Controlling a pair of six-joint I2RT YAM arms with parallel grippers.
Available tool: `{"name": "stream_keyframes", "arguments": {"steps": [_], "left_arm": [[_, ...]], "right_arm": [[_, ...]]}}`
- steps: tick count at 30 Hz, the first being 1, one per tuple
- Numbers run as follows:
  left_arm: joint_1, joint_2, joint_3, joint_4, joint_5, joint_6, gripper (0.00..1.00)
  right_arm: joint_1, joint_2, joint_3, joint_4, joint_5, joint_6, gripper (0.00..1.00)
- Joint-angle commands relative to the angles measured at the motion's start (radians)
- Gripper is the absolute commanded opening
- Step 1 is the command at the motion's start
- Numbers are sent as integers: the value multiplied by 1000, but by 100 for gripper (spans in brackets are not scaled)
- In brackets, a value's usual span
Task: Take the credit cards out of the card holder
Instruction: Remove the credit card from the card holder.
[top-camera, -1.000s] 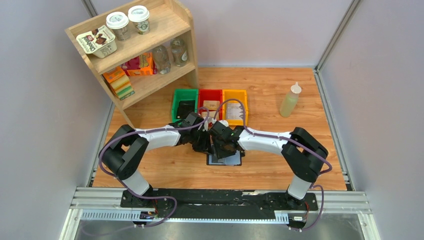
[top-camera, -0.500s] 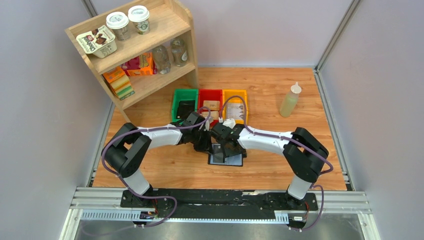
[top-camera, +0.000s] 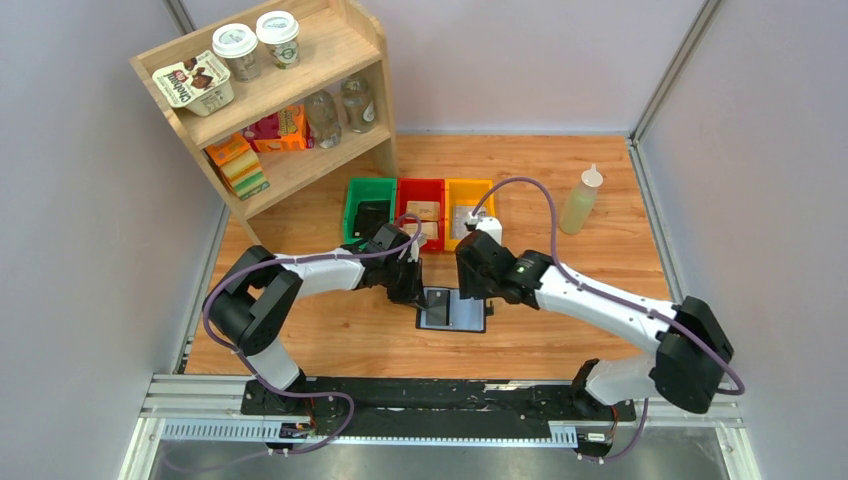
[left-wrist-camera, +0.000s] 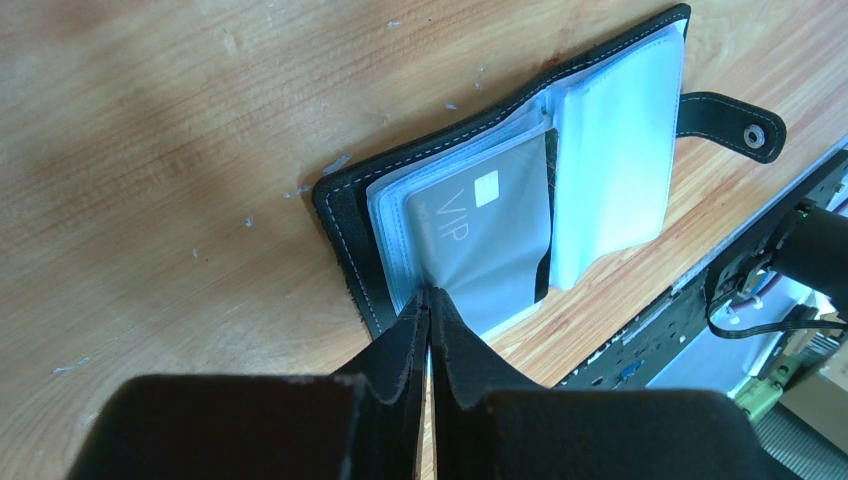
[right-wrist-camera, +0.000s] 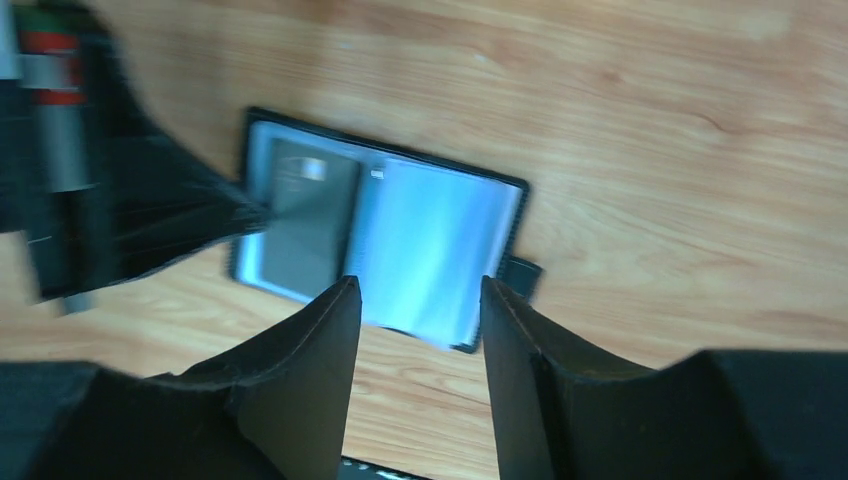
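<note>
Black card holder (top-camera: 452, 310) lies open on wooden table (top-camera: 560, 330), grey credit card (left-wrist-camera: 480, 240) in its 9 o'clock sleeve. We see left gripper (left-wrist-camera: 428, 298) clenched at that edge; right gripper (right-wrist-camera: 420, 300) released, hovering at 1 o'clock.

My black two-finger right gripper (right-wrist-camera: 420, 290) hovering with fingers spread apart, below it a small black leather-like card holder (right-wrist-camera: 440, 240) lying open on the light wooden table (right-wrist-camera: 650, 150), a dark grey card (right-wrist-camera: 305, 215) in its left pale-blue sleeve, the black left gripper (right-wrist-camera: 250, 212) reaching that side's edge, all slightly blurred
</note>
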Motion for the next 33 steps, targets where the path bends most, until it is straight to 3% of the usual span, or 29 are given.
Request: {"name": "stream_keyframes", "arguments": {"steps": [1,9,14,33], "left_arm": [[-7,0,-14,-55,-69,35,7],[-7,-3,-17,-58,-69,37,7],[-7,-5,-17,-61,-69,35,7],[-7,-6,-17,-63,-69,35,6]], "right_arm": [[-10,-86,-65,287,-195,-52,49],[-182,-7,-228,492,-528,66,43],[-223,42,-300,637,-643,105,39],[-272,205,-368,819,-743,137,24]]}}
